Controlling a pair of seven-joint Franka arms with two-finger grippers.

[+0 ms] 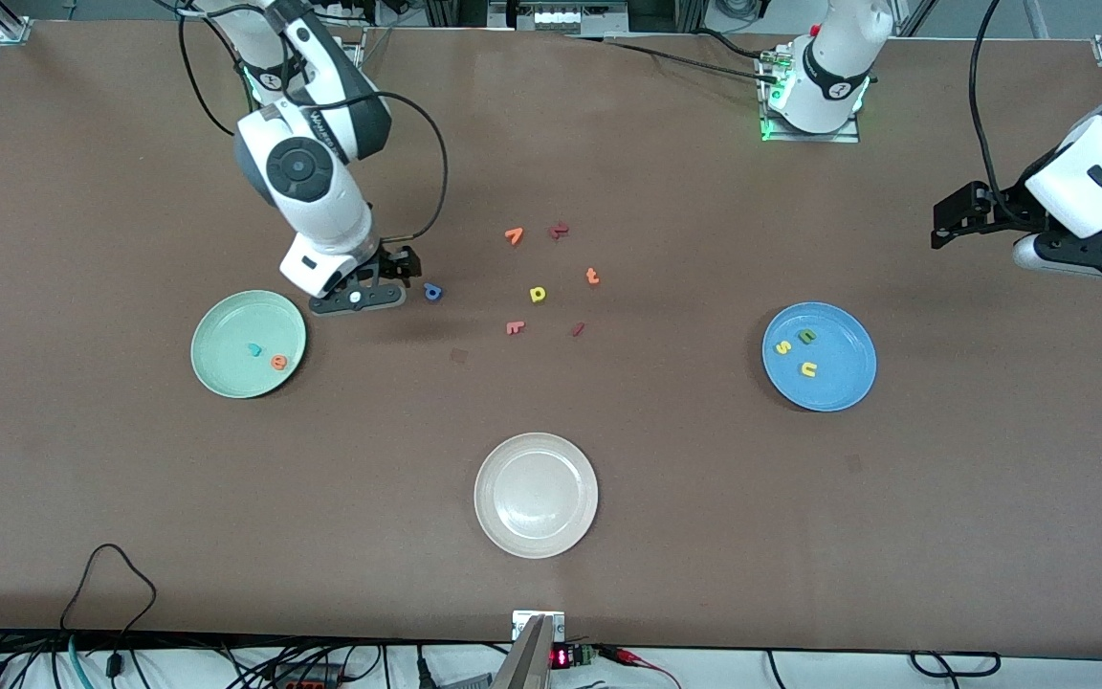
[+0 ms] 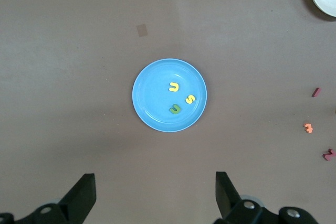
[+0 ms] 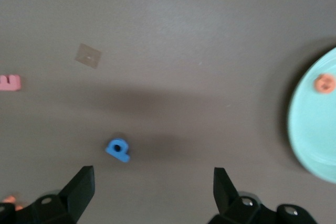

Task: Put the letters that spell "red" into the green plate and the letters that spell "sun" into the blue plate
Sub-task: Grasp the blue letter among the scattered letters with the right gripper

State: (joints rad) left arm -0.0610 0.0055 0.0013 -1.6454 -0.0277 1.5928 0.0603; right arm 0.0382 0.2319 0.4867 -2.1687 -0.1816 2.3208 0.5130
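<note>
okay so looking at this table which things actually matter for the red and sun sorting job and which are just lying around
Part of the job:
- green plate, holding teal r and orange e
- blue d, on the table beside the right hand
- blue plate, holding yellow s, green n, yellow u

Lying about:
- cream plate
- yellow p-shaped letter
- orange t
- other orange, pink and dark red letters mid-table

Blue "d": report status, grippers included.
Both grippers open: right gripper beside blue "d", left gripper waiting. "d" on table, outside green plate. Nothing blocking.
</note>
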